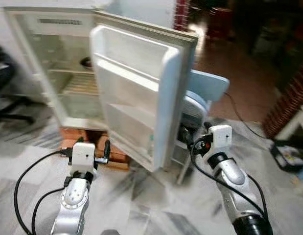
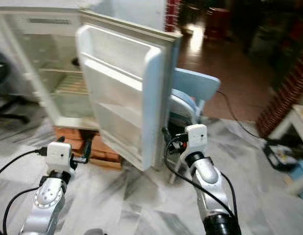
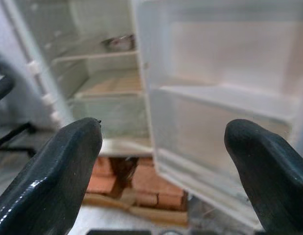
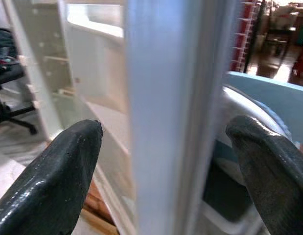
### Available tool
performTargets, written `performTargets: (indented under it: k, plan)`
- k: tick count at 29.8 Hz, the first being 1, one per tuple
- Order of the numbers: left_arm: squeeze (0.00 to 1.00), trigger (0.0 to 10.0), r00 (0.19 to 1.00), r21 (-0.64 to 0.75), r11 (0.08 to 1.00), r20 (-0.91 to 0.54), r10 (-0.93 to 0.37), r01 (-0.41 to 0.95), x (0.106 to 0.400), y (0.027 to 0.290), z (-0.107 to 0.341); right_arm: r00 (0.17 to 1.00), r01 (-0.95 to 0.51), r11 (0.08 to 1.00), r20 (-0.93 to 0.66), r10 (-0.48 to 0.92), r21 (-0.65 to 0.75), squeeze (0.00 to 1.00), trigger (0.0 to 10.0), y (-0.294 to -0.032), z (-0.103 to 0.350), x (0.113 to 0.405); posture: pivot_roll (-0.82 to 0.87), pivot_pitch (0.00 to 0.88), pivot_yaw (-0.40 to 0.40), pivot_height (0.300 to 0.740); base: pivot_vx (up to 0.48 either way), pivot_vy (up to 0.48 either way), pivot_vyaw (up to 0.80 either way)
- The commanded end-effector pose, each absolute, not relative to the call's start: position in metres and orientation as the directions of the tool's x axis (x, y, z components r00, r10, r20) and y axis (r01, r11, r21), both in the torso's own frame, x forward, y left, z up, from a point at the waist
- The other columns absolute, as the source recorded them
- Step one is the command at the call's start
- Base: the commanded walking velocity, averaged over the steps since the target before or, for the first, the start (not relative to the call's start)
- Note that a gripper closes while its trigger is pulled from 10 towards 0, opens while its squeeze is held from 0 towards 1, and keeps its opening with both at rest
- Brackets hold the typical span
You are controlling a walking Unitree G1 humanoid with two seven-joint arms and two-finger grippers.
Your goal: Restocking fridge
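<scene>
Open fridge [image 1: 53,63] on bricks [image 1: 92,142]; right gripper [image 4: 163,147] spread wide astride the door [image 1: 136,93] edge; left gripper [image 3: 163,161] wide, empty.

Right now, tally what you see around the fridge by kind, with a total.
Fridge, door open: 1
Bowl on its shelf: 1
Light blue chair: 1
Dark office chair: 1
Brick base: 1
Total: 5
</scene>
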State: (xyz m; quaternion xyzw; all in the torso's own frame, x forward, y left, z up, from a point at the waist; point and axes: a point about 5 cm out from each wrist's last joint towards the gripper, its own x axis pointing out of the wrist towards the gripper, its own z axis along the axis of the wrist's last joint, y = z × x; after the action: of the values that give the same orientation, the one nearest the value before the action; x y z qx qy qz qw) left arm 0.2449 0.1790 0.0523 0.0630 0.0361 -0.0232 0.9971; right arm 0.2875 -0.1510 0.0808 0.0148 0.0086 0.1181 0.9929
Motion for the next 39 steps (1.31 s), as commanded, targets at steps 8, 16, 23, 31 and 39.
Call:
performTargets:
  k: [8, 16, 23, 31, 39]
  plan:
    - [0.0, 10.0, 0.996, 0.111, 0.991, -0.048, -0.071, 0.076, 0.246, 0.175, 0.058, 0.996, -0.091, 0.996, -0.006, 0.091, -0.003, 0.0, 10.0, -0.167, 0.078, 0.279, 0.03, 0.0, -0.017, 0.74, 0.311, 0.0, 0.0]
    - [0.0, 10.0, 0.994, 0.105, 0.99, -0.06, -0.091, 0.097, 0.244, 0.173, 0.055, 0.996, -0.083, 0.996, -0.018, 0.083, 0.011, 0.0, 10.0, -0.165, 0.076, 0.276, 0.03, 0.0, -0.015, 0.74, 0.336, 0.0, 0.0]
    - [0.0, 10.0, 0.991, 0.115, 0.986, -0.078, -0.112, 0.12, 0.242, 0.17, 0.053, 0.996, -0.083, 0.997, -0.019, 0.083, 0.001, 0.0, 10.0, -0.164, 0.075, 0.276, 0.03, 0.0, -0.017, 0.74, 0.26, 0.0, 0.0]
    - [0.0, 10.0, 0.993, 0.12, 0.989, -0.086, -0.079, 0.089, 0.235, 0.171, 0.051, 0.996, -0.088, 0.996, -0.027, 0.088, -0.014, 0.0, 10.0, -0.166, 0.073, 0.277, 0.05, 0.0, -0.034, 0.74, 0.0, 0.0, 0.0]
    - [0.0, 10.0, 0.985, 0.095, 0.991, -0.158, -0.075, 0.091, 0.21, 0.175, 0.04, 0.997, -0.071, 0.997, 0.009, 0.071, -0.01, 0.0, 10.0, -0.159, 0.09, 0.308, 0.07, 0.0, -0.039, 0.74, 0.0, 0.0, 0.6]
